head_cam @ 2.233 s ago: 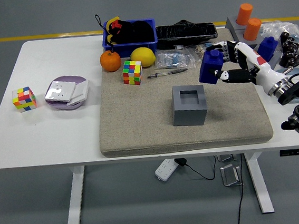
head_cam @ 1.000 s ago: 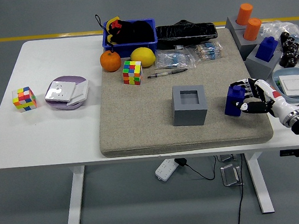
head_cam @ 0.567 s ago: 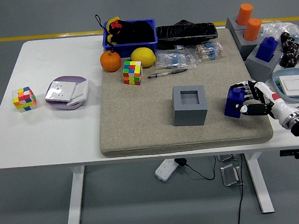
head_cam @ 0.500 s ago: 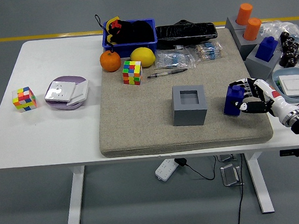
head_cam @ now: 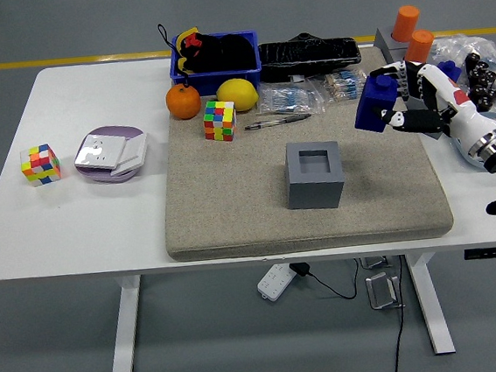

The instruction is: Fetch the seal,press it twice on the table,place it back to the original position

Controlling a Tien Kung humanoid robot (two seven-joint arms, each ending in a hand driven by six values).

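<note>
A blue seal (head_cam: 374, 103) hangs in the air over the right part of the beige felt mat (head_cam: 233, 214), gripped by my right hand (head_cam: 405, 99), whose white and black fingers are curled around it. To its left and lower, a grey square holder (head_cam: 315, 174) with an open hollow top stands on the mat's middle. A second blue seal (head_cam: 446, 68) peeks out behind my hand at the far right. My left arm does not show.
On the mat's back edge lie an orange (head_cam: 183, 102), a lemon (head_cam: 236, 94), a colour cube (head_cam: 220, 120), a pen (head_cam: 277, 122) and plastic packets (head_cam: 297, 98). A blue bin (head_cam: 214, 55) and two orange-topped stamps (head_cam: 411, 31) stand behind. Another cube (head_cam: 39, 164) and a purple dish (head_cam: 110, 153) sit left.
My right hand pressed the blue seal onto the mat's right side, then lifted it up and back away from the mat surface.
</note>
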